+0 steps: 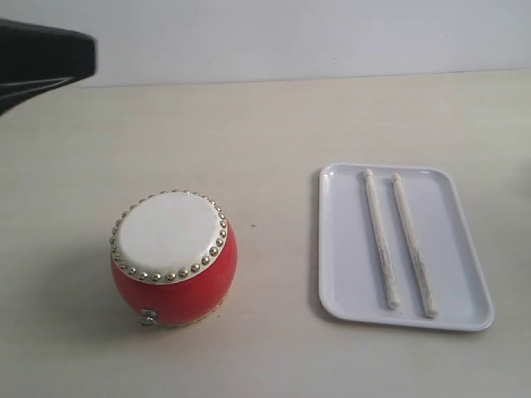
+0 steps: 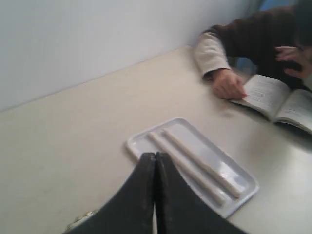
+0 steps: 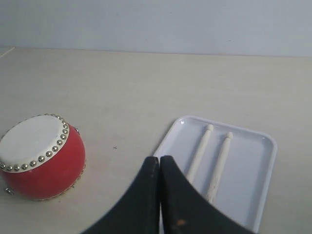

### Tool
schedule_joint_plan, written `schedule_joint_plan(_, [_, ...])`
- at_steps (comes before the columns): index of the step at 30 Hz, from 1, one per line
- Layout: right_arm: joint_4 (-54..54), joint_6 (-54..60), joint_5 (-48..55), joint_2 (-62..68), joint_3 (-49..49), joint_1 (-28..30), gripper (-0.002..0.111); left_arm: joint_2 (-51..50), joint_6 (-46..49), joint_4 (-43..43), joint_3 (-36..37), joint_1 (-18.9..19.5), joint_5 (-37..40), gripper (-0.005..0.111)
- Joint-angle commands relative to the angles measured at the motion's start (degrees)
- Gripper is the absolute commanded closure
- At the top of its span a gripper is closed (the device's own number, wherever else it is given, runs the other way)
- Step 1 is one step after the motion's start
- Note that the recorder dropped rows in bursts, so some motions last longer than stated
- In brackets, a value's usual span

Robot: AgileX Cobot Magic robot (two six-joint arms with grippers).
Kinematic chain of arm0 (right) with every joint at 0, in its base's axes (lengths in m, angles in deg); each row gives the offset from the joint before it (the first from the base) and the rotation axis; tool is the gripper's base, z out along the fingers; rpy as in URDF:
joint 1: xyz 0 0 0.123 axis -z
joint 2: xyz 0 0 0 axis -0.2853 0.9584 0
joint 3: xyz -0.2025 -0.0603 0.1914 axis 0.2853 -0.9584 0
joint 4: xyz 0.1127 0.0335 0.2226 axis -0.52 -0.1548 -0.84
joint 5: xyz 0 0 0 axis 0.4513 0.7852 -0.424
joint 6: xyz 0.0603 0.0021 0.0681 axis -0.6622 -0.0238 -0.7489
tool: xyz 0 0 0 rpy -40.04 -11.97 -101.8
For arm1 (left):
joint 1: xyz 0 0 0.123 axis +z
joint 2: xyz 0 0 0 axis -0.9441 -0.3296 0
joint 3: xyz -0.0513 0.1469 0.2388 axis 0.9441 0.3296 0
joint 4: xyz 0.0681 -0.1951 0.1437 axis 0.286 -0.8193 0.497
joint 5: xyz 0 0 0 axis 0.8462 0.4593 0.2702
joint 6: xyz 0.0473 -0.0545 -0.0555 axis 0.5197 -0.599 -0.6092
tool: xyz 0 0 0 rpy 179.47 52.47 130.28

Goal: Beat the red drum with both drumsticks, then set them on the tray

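1. Two pale wooden drumsticks [image 1: 380,240] lie parallel along the white rectangular plastic tray [image 1: 344,249], rounded tips at its far end.
2. Glossy red round drum [image 1: 178,294]: upright, well apart from the tray.
3. My left gripper [image 2: 155,155] and right gripper [image 3: 159,159]: closed, empty.

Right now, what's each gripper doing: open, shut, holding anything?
Left gripper: shut, holding nothing.
Right gripper: shut, holding nothing.

No text can be read anywhere; the open book [image 2: 267,93] seems printed, but its page is too blurred.
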Motion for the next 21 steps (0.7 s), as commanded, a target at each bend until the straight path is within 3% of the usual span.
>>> schedule_joint_plan(1, [-0.33, 0.53, -0.1, -0.21, -0.19, 0.15, 0.108, 8.16, -0.73, -1.5, 7.38, 11.93, 1.48, 0.107])
schedule_joint_plan(5, [-0.33, 0.53, -0.1, -0.21, -0.19, 0.15, 0.108, 19.7, -0.93, -2.92, 15.92, 18.12, -1.1, 0.107])
schedule_joint_plan(9, [-0.33, 0.53, -0.1, -0.21, -0.19, 0.15, 0.108, 29.81, -0.93, -5.24, 22.79, 21.13, -4.01, 0.107])
schedule_joint_plan(15, [-0.33, 0.53, -0.1, -0.21, -0.19, 0.15, 0.108, 40.21, 0.67, -5.49, 32.19, 22.21, -8.6, 0.107])
schedule_joint_plan(21, [-0.33, 0.53, -0.1, -0.21, -0.19, 0.15, 0.108, 44.72, 1.38, -5.53, 41.24, 22.21, -18.13, 0.107])
